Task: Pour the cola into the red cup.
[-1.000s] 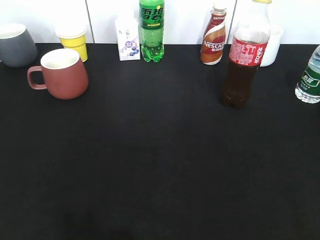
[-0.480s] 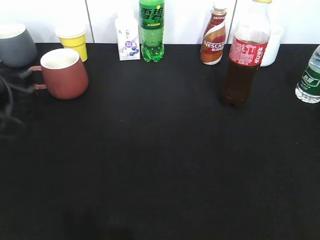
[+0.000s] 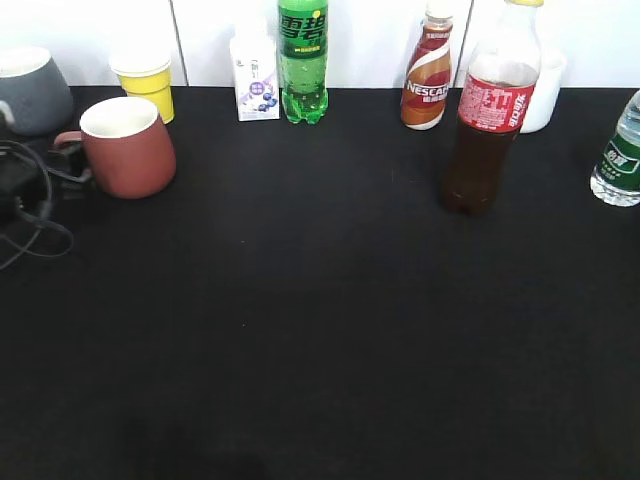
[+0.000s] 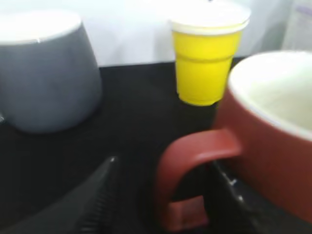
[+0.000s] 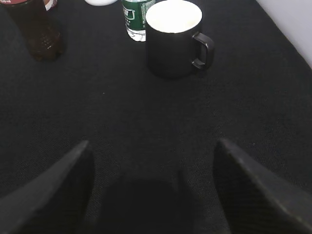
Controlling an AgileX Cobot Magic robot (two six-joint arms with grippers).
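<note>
The red cup (image 3: 125, 150) stands at the back left of the black table, handle to the left. My left gripper (image 3: 60, 168) is open at that handle. In the left wrist view the handle (image 4: 192, 161) lies between the jaws of the left gripper (image 4: 165, 163): the right finger is in the loop, the left finger is outside and apart from it. The cola (image 3: 485, 130) stands upright at the back right with its yellow cap on, and its base shows in the right wrist view (image 5: 34, 29). My right gripper (image 5: 153, 142) is open and empty above bare table.
A grey mug (image 3: 30, 90) and a yellow paper cup (image 3: 147, 85) stand just behind the red cup. A small carton (image 3: 255, 85), a green soda bottle (image 3: 303, 60) and a Nescafe bottle (image 3: 428, 80) line the back. A water bottle (image 3: 620, 150) and a black mug (image 5: 173, 41) stand at the right.
My left gripper has come in from the left edge and moved right up to the red cup's handle. The cup and the cola have not moved.
</note>
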